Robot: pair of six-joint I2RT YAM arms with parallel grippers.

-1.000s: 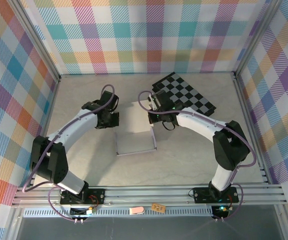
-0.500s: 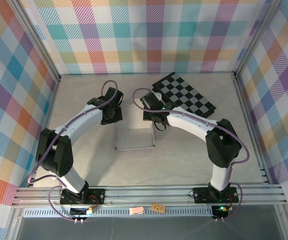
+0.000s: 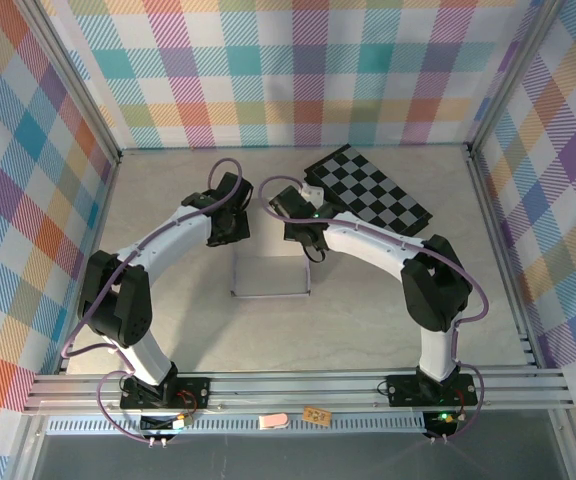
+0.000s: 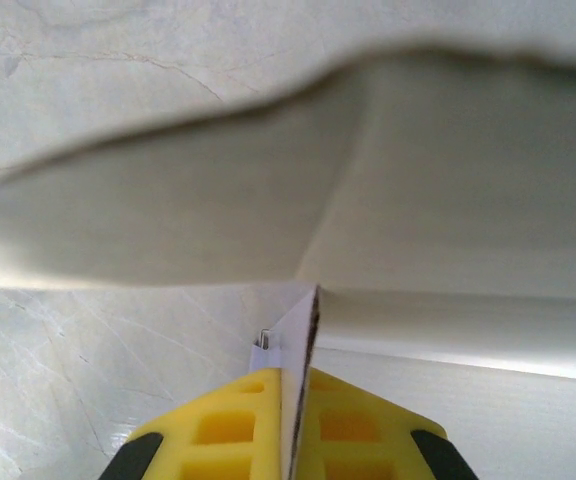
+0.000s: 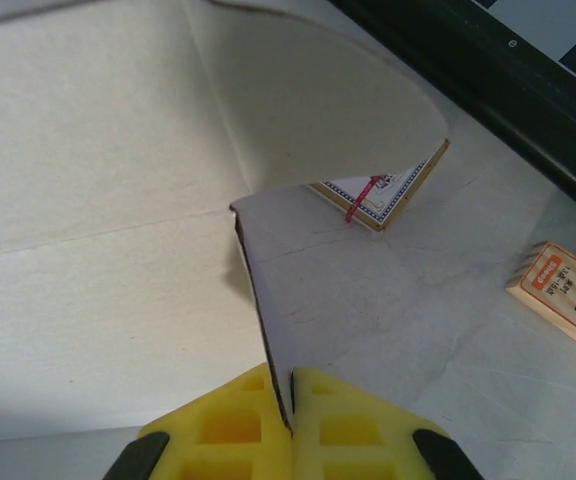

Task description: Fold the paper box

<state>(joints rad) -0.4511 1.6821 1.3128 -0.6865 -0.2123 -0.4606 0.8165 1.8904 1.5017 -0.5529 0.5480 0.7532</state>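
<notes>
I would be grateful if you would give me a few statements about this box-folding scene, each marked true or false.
1. The left tool and the right tool are each shut on an edge of the paper box. True.
2. The checkerboard lies on the left arm's side. False: it lies at the far right of the table.
3. A patterned card pack peeks out from behind a curved flap of the box. True.
4. The paper box rests on top of the checkerboard. False: it lies on the table, nearer the arms' bases than the checkerboard.
</notes>
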